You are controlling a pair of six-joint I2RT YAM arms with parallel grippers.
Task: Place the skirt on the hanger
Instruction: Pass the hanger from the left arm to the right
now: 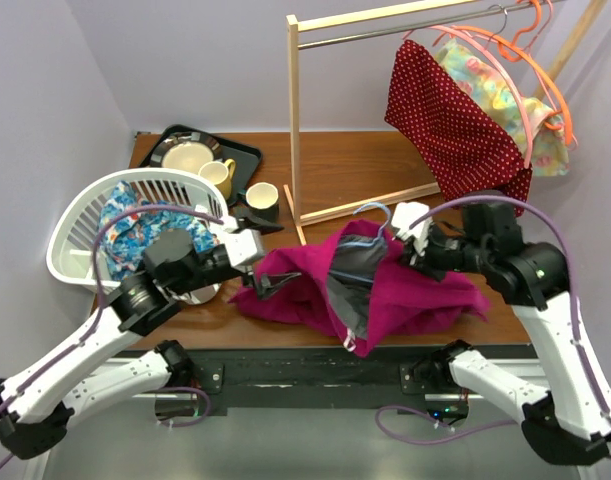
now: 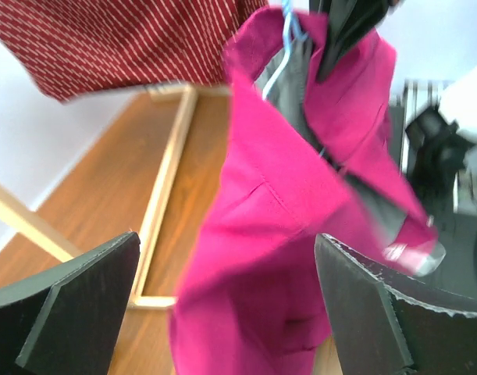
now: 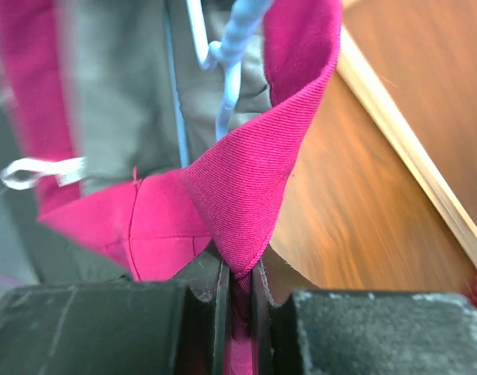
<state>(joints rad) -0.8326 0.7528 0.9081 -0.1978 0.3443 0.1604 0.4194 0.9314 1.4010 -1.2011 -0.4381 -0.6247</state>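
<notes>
At the far-left corner of the wooden table [image 1: 335,165], a black tray [image 1: 247,155] is found carrying a cream plate [image 1: 188,157] and a yellow mug [image 1: 219,175]; a dark mug with a cream inside [image 1: 262,196] is set just beside it. Along the left edge, a white plastic laundry basket [image 1: 70,235] is filled with blue patterned cloth [image 1: 125,225]. A magenta skirt [image 1: 405,290] with grey lining is held up above the table, with a light-blue hanger [image 1: 373,222] lodged in its waistband. One fold is pinched between the pressed jaws of the right gripper [image 3: 238,277]. The left gripper [image 2: 226,250] is held spread at the skirt's left end. A wooden garment rack [image 1: 295,120], hung with a red dotted garment [image 1: 450,115], stands behind.
</notes>
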